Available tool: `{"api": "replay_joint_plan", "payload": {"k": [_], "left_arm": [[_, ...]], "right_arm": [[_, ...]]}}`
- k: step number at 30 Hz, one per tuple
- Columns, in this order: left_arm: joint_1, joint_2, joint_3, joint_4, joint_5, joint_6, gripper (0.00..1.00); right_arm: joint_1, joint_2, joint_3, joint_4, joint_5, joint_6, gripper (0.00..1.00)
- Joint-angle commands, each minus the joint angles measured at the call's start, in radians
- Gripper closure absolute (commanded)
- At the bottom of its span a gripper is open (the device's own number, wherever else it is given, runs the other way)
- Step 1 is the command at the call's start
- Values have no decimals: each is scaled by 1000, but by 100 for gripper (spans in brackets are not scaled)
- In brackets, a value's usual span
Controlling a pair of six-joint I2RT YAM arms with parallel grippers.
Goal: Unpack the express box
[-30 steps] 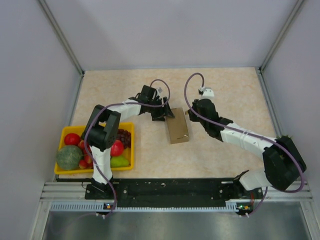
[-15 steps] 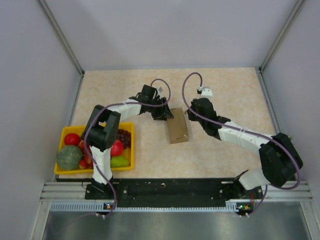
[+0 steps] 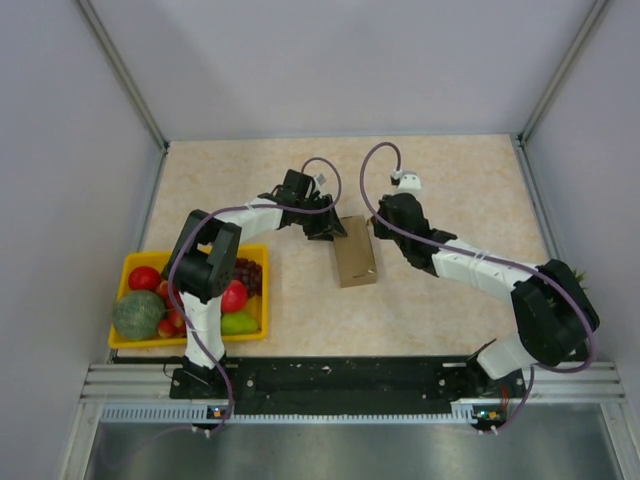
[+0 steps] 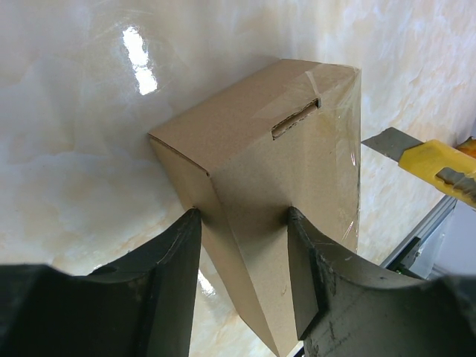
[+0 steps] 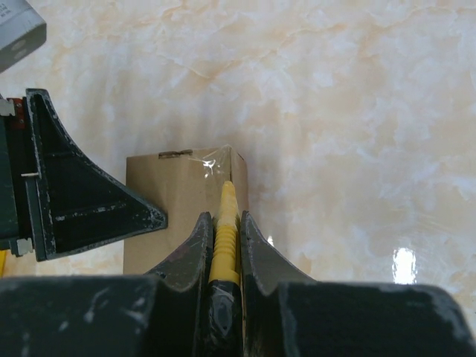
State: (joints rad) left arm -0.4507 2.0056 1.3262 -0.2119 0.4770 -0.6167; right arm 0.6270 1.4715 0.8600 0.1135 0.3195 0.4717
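Note:
The express box [image 3: 355,252], plain brown cardboard with clear tape, lies mid-table. My left gripper [image 3: 335,229] is shut on its far left end. In the left wrist view both fingers [image 4: 175,275] press the sides of the box [image 4: 268,163]. My right gripper [image 3: 380,232] is shut on a yellow utility knife [image 5: 225,223] just right of the box. The knife tip rests at the taped far right edge of the box [image 5: 178,197]. The knife and its grey blade also show in the left wrist view [image 4: 431,165].
A yellow fruit tray [image 3: 190,338] with a melon, tomatoes, grapes and other fruit sits at the near left. Grey walls bound the table on the left, back and right. The black arm rail runs along the near edge.
The right arm has shifted slightly left and away, bringing the knife closer to the box's far right edge. The left gripper and the box have stayed put.

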Motion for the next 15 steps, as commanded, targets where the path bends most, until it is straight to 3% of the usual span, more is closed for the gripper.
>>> {"api": "replay_joint_plan", "payload": {"k": [1,15], "left_arm": [[-3,24,-5,-73,-84,49,67],[-3,22,-13,-70,-84,43,70]], "right_arm": [[-3,22,60,45,6,-10,100],[-4,18,57,35,12,-15,100]]}}
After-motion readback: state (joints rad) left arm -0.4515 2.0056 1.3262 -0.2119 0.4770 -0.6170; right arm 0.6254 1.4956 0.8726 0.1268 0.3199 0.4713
